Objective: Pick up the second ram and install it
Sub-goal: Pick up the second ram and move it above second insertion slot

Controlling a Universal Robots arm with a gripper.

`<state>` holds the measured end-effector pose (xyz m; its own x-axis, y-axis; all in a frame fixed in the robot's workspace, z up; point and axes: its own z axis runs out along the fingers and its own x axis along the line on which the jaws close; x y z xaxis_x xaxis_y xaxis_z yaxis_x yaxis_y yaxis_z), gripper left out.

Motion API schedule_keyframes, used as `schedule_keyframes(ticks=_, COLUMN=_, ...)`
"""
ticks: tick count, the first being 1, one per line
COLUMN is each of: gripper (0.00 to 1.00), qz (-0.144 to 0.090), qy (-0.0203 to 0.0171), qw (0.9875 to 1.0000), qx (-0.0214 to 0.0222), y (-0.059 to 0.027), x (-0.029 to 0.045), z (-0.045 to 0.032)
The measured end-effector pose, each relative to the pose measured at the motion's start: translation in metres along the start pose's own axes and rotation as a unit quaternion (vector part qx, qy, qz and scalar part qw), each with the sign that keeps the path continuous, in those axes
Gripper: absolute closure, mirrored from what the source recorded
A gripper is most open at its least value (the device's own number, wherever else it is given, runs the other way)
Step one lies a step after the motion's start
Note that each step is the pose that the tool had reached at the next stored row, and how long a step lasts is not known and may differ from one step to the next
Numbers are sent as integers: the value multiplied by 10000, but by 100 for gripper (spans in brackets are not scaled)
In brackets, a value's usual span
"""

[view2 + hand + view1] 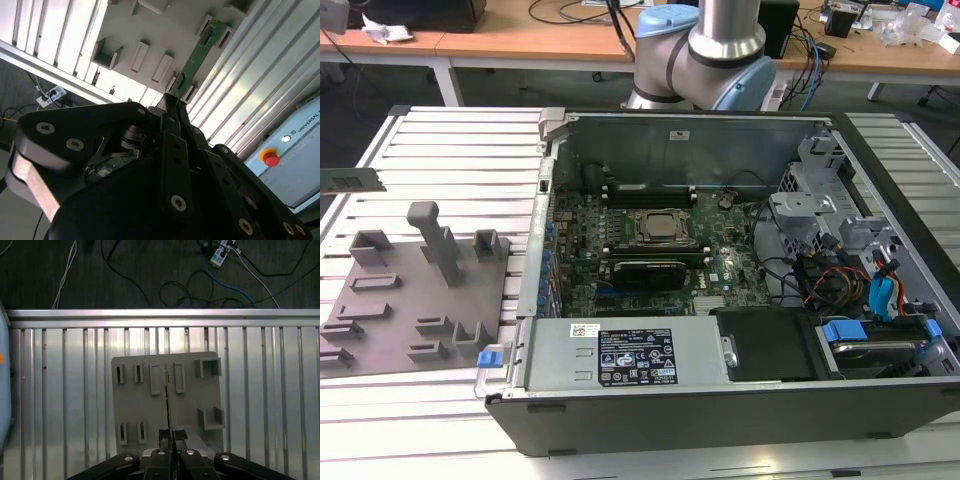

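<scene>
The second ram (201,46) is a thin green strip that sticks out from between my fingertips, and my gripper (172,102) is shut on one end of it. In the first wrist view the ram (168,400) shows edge-on as a thin line rising from the gripper (169,437), held over the grey fixture plate (140,405). In the exterior view the ram (350,181) hangs level at the far left edge, above and behind the fixture plate (410,290). The open computer case (720,425) with its green motherboard (720,265) lies well to the exterior view's right of it.
The fixture plate carries several grey upright blocks, the tallest a post (435,240). Everything rests on a ribbed aluminium table (450,150). Inside the case are the processor socket (655,227), cables and a power supply (635,355). The arm's base (695,55) stands behind the case.
</scene>
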<state>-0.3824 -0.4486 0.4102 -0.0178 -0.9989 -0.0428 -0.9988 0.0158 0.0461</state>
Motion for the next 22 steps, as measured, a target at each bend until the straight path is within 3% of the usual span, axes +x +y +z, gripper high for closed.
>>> schedule_keyframes(ticks=1, gripper=86, qz=-1, qy=-5, qw=10000, qx=0, y=0, x=-20, z=-1)
schedule_keyframes(ticks=2, gripper=86, qz=-2, qy=-45, qw=10000, qx=-4, y=0, x=-45, z=0)
schedule_keyframes(ticks=6, gripper=86, qz=-3, qy=-53, qw=10000, qx=-4, y=-2, x=-187, z=-2)
schedule_keyframes(ticks=12, gripper=86, qz=-3, qy=-52, qw=10000, qx=-4, y=2, x=-204, z=-130)
schedule_keyframes(ticks=19, gripper=86, qz=-3, qy=-57, qw=10000, qx=-5, y=0, x=-206, z=-149)
schedule_keyframes(ticks=22, gripper=86, qz=-3, qy=-58, qw=10000, qx=-4, y=-97, x=-207, z=-153)
